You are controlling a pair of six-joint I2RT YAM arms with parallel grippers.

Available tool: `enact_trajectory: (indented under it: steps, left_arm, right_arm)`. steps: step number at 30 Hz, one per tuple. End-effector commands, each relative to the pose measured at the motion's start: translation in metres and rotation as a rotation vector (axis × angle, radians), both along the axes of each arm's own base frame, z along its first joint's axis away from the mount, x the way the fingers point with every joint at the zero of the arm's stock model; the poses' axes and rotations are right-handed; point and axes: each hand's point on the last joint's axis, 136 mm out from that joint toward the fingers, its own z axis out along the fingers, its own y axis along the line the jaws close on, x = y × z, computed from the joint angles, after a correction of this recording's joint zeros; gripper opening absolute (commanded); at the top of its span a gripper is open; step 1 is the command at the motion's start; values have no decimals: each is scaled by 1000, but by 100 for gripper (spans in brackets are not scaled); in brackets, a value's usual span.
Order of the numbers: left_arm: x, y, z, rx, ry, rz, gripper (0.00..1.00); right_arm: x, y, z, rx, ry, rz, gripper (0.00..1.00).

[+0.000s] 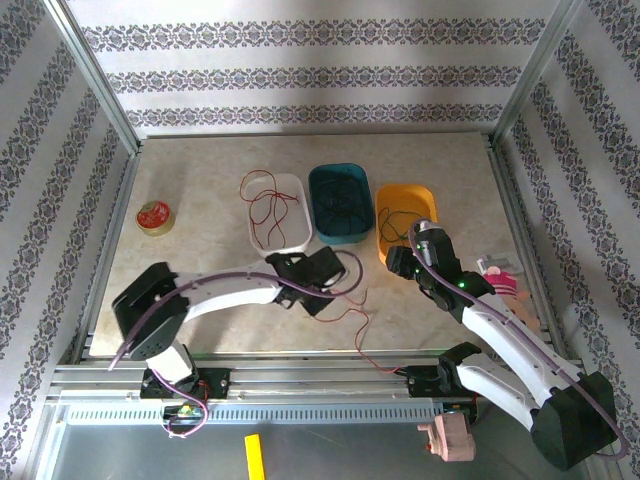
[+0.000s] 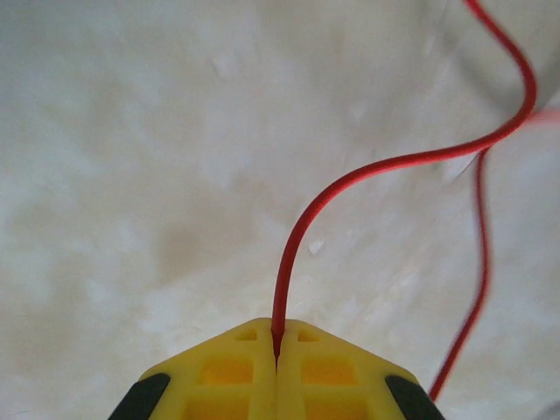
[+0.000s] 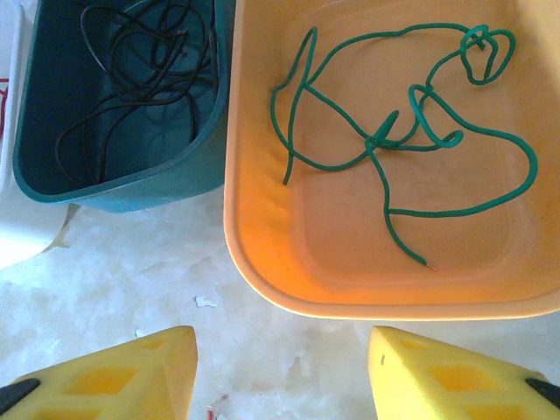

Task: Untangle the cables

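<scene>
Over marbled table (image 1: 210,215), our left gripper (image 2: 276,337) clenches a red cable (image 2: 367,171) curling ahead and rightward, while our right gripper (image 3: 280,367) hangs released just short of the orange tray (image 3: 262,262) holding the green cable (image 3: 385,140), black cable (image 3: 131,70) in the teal tray (image 3: 131,188) ahead-left.

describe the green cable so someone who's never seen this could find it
On the table, three tubs stand in a row; go to the orange tub at the right end, just ahead of the right gripper. The green cable lies inside it, loosely looped, the only green one: the teal tub next door holds a black cable.
</scene>
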Motion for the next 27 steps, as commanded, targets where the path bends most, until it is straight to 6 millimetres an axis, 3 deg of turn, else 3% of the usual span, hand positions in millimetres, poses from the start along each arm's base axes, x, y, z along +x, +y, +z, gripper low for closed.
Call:
enact_trajectory:
  steps: [1, 4, 7, 12, 15, 19, 22, 27]
  left_arm:
    - [40, 7, 93, -183, -155, 133, 0]
    - [70, 30, 151, -306, -218, 257, 0]
    - [98, 64, 195, -382, -259, 392, 0]
    - [136, 116, 238, -348, -398, 546, 0]
    - [162, 147, 241, -231, -487, 655, 0]
    - [190, 174, 220, -134, -482, 774, 0]
    - [200, 188, 200, -70, -470, 843, 0]
    - [204, 202, 187, -1, -495, 887, 0]
  right_arm:
    - [1, -9, -1, -22, 0, -30, 54]
    - [0, -10, -1, -23, 0, -31, 54]
    - [-1, -10, -1, -20, -2, -31, 54]
    - [-1, -7, -3, -8, 0, -21, 54]
    - [-1, -5, -3, 0, 4, -16, 54]
    - [0, -3, -1, 8, 1, -5, 54]
    - [-2, -3, -1, 7, -1, 0, 54]
    - [-6, -5, -3, 1, 0, -1, 54]
